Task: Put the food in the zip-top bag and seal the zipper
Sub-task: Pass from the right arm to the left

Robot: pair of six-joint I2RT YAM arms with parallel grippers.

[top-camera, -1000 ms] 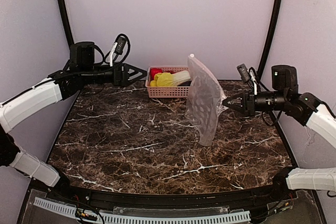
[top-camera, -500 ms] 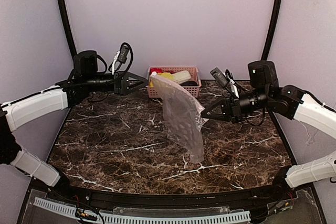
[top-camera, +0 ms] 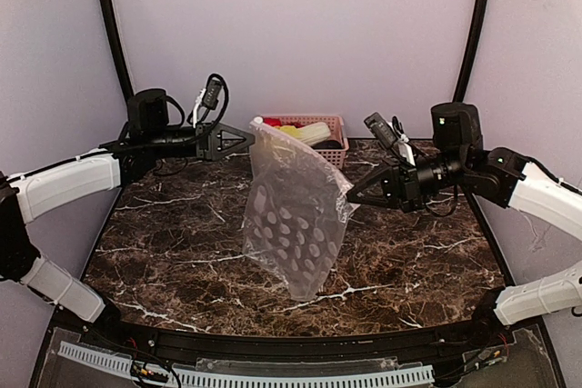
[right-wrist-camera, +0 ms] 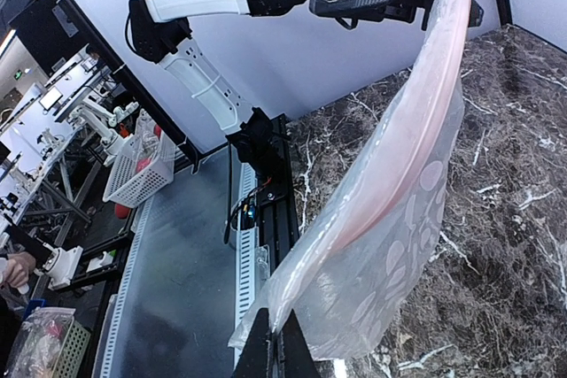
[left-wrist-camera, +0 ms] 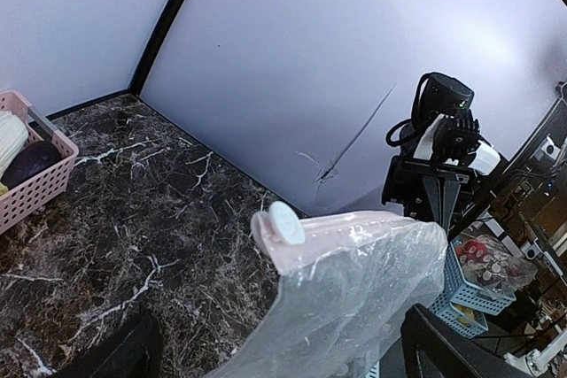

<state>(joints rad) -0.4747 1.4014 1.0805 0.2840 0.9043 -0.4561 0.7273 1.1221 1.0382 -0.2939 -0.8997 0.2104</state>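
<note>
Jaws of right gripper pinch zip-top bag; left gripper gapes.

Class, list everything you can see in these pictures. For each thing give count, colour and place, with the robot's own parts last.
zip-top bag: one, clear with pale dots, hanging above the table's middle
basket: one, pink lattice, far middle of the table
food: several pieces, red, yellow and white, in the basket
table: one, dark brown marble with white veins
left gripper: one, black, open, at the bag's top corner
right gripper: one, black, shut on the bag's right edge
</note>
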